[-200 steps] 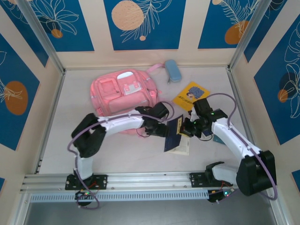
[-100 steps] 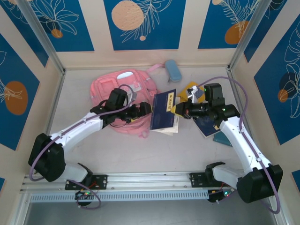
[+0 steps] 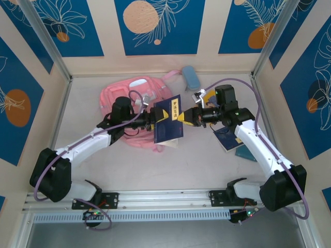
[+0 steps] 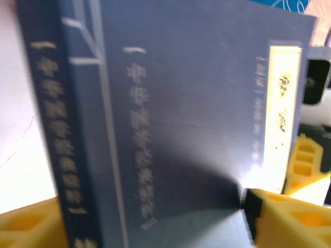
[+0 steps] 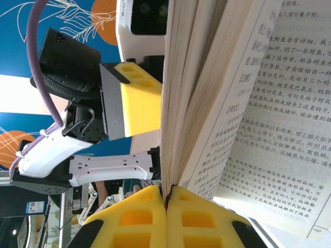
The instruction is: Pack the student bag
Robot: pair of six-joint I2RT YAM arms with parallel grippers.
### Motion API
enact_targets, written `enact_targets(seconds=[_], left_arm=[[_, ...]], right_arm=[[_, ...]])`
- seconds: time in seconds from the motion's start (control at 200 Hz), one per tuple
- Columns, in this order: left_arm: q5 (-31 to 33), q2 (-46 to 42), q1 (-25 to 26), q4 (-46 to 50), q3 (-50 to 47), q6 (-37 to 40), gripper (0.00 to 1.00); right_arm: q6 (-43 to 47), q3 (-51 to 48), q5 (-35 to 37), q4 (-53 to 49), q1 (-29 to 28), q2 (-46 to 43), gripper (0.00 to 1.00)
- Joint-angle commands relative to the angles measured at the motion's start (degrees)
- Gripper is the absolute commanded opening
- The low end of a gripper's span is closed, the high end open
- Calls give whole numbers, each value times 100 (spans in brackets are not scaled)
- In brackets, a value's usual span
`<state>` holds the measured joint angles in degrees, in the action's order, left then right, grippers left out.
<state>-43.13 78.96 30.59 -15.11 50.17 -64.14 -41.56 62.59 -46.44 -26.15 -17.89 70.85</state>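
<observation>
Lifted dark blue book (image 3: 168,121) beside pink fabric backpack (image 3: 129,90)
Pinched tight by right gripper (image 3: 187,118); left gripper (image 3: 152,121) straddles it, hold unclear.

The blue book (image 3: 168,124) has left the low middle of the bench and moved toward 10 o'clock; it now overlaps the student bag (image 3: 126,93) at its 3 o'clock edge; half a second back it was held up at much the same tilt as now; the left arm, folded a second ago, reaches out long, its end effector (image 3: 153,122) straddling the book from 9 o'clock; the right end effector (image 3: 185,118) has travelled toward 10 o'clock too, pinching the book from 3 o'clock.
</observation>
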Motion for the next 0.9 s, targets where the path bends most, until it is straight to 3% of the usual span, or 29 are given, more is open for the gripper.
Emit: enact_targets(seconds=[0.0, 0.15, 0.205, 0.3, 0.425, 0.545, 0.69, 0.895], left_arm=[[-274, -238, -69, -358, -17, 2, 63], [-183, -379, -123, -127, -16, 136, 36], [-138, -422, -160, -57, -16, 154, 22], [46, -532, -231, 247, 35, 260, 2], [474, -712, -373, 573, 93, 313, 0], [1119, -838, -466, 712, 206, 148, 0], [1974, -941, -484, 780, 434, -52, 0], [2867, -1169, -484, 446, 419, -560, 0]], right_arm=[[-19, 149, -124, 48, 62, 62, 0], [-28, 41, -38, -38, 263, 188, 2], [-26, -16, 75, -56, 318, 177, 11], [-45, -66, 617, -249, 357, 71, 37], [-464, -365, 1356, -80, 380, -210, 65], [-1475, -1012, 1456, 1008, 359, -499, 84], [-3016, -1763, 1565, 3040, 33, -638, 95], [-4234, -1829, 2084, 4404, -698, -255, 100]])
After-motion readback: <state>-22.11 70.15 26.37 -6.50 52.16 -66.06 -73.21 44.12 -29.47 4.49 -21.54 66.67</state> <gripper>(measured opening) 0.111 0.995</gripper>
